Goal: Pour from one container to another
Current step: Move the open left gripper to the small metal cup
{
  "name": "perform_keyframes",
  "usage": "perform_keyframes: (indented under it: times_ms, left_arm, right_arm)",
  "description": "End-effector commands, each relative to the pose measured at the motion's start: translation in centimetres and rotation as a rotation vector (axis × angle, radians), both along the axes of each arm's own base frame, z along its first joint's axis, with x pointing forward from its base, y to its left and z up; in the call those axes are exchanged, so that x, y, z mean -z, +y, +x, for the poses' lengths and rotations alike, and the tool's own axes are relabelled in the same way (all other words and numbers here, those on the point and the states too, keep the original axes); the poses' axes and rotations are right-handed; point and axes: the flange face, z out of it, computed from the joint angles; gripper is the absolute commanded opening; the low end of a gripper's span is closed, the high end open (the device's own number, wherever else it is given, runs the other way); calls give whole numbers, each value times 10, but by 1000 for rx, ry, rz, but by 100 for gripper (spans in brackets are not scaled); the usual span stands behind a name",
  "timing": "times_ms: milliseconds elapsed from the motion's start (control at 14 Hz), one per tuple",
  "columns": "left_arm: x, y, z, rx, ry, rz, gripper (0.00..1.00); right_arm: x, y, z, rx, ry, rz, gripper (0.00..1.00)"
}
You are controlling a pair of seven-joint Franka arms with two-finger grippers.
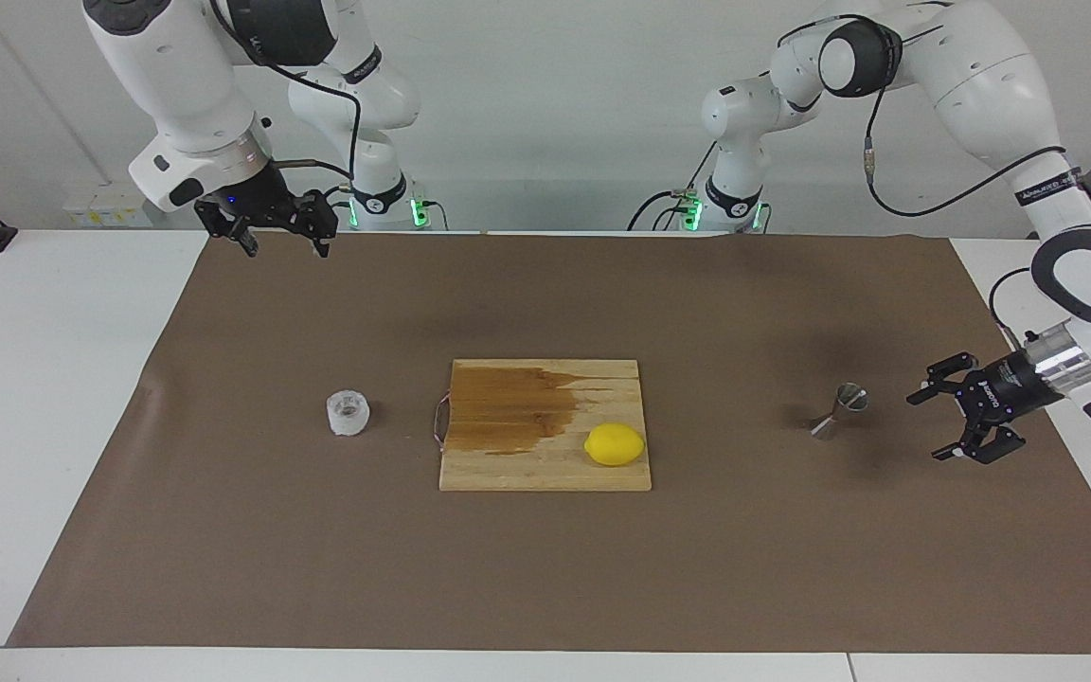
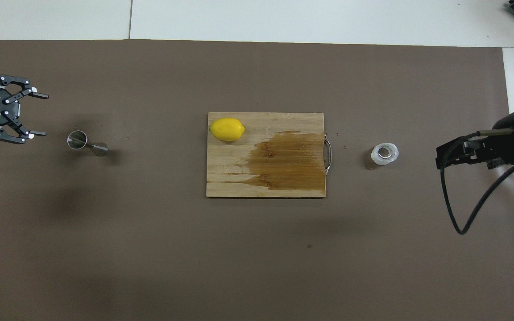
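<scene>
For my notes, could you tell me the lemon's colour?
Bright yellow lemon, clearest in the overhead view.

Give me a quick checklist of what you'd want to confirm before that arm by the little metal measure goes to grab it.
1. Left gripper open: ok, fingers spread, holding nothing.
2. Left gripper lined up with the steel jigger: not yet, it hangs low beside it toward the left arm's end, not touching.
3. Jigger upright on the brown mat: ok.
4. Glass cup upright: ok, at the right arm's end, beside the cutting board.
5. Right gripper out of the way: ok, it waits open over the right arm's end of the mat.
6. Liquid in the cup: cannot tell.
</scene>
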Motion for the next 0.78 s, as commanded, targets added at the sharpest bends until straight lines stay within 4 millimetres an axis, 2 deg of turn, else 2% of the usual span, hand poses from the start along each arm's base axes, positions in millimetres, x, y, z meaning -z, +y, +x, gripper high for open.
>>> perform_keyframes:
  times_ms: [0,214,356,499,712]
  left_arm:
    - [27,-1,-34,-87,32,1,100]
    - [46,9,-61,-125,63,-7,100]
    - [53,6,-72,-149,84,-34,100]
    - [62,0,-87,-197,101,-100,100]
    - [77,-23,-90,-266,71,-120,100]
  right_arm:
    - [-1,-4,-3,-21,8,-12,100]
    - [-1,-4,-3,-21,8,-12,100]
    - [-1,-4,-3,-21,8,-12,100]
    - [-1,-4,-3,-21,8,-10,100]
    - [-1,-4,-3,-21,8,-12,100]
